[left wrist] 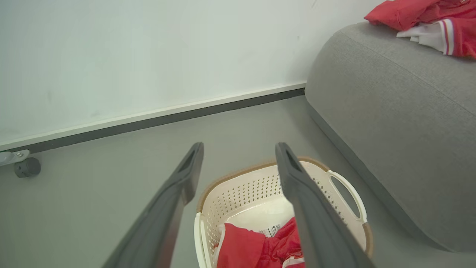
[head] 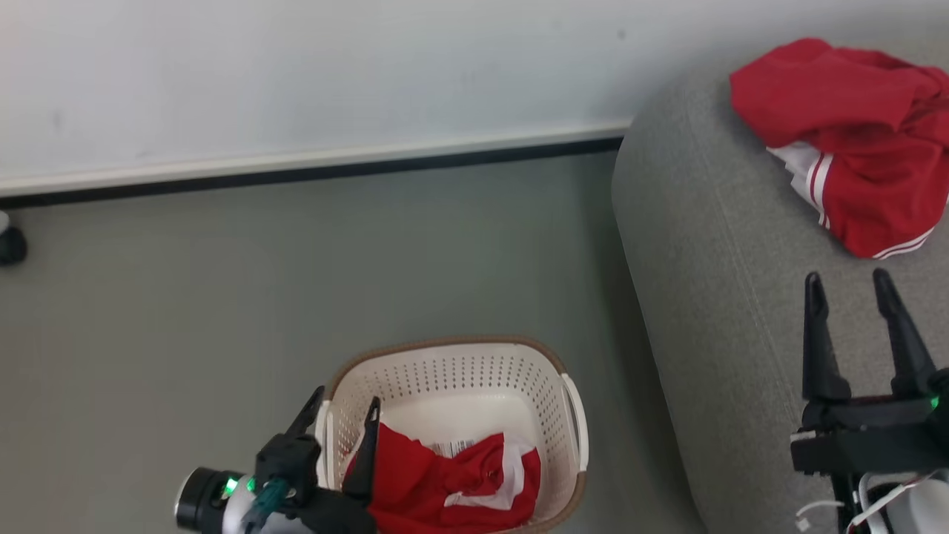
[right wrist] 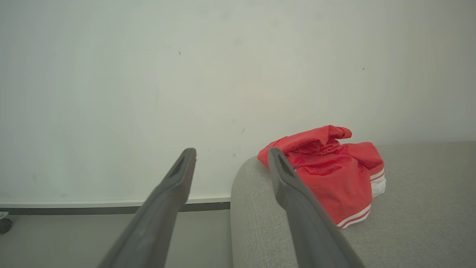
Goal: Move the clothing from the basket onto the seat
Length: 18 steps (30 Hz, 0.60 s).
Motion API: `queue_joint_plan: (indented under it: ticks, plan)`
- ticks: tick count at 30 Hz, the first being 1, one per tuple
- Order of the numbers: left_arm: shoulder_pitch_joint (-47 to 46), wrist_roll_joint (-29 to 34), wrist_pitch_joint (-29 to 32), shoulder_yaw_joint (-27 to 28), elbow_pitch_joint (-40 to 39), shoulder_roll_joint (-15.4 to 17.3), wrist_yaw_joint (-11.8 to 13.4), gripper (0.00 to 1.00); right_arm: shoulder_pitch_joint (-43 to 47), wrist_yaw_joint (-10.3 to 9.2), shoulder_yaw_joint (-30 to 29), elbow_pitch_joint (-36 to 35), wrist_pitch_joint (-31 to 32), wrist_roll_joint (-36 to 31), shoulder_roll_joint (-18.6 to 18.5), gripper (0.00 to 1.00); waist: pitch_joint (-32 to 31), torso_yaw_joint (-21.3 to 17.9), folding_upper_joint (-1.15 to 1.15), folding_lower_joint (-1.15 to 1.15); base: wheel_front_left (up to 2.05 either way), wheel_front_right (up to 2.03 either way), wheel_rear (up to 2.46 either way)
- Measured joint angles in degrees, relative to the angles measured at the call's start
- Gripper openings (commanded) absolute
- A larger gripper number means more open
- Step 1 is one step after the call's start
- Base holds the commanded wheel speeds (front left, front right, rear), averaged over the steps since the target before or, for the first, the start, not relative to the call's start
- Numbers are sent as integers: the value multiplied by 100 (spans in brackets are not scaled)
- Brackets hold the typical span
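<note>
Clothing: one red piece heaped on seat; second garment in basket. Left end effector wide, empty, straddling basket rim; right end effector wide, empty. Step, as judged: second pickup. Next: lower, close on fabric.

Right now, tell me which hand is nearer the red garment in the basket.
Left. The left hand is at the basket's rim, right beside the garment; the right hand is away, over the sofa.

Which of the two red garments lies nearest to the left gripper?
The red garment in the basket, right beside the open left gripper. The other red garment lies on the grey sofa, nearer the right gripper.
</note>
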Motion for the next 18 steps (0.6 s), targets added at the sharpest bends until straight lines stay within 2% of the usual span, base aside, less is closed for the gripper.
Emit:
queue_joint_plan:
  ticks: [9,18]
  plan:
    - [-934,385,435,-570,944,-157,-277,100,-546,-1,-192,-299,0,-44,-164,100,742,-183,0,0,0,0,0]
    - [-1580,645,740,-939,1760,-308,-433,100,-1048,-4,-319,-678,-1,-120,-281,100,1506,-356,1,1,0,0,0]
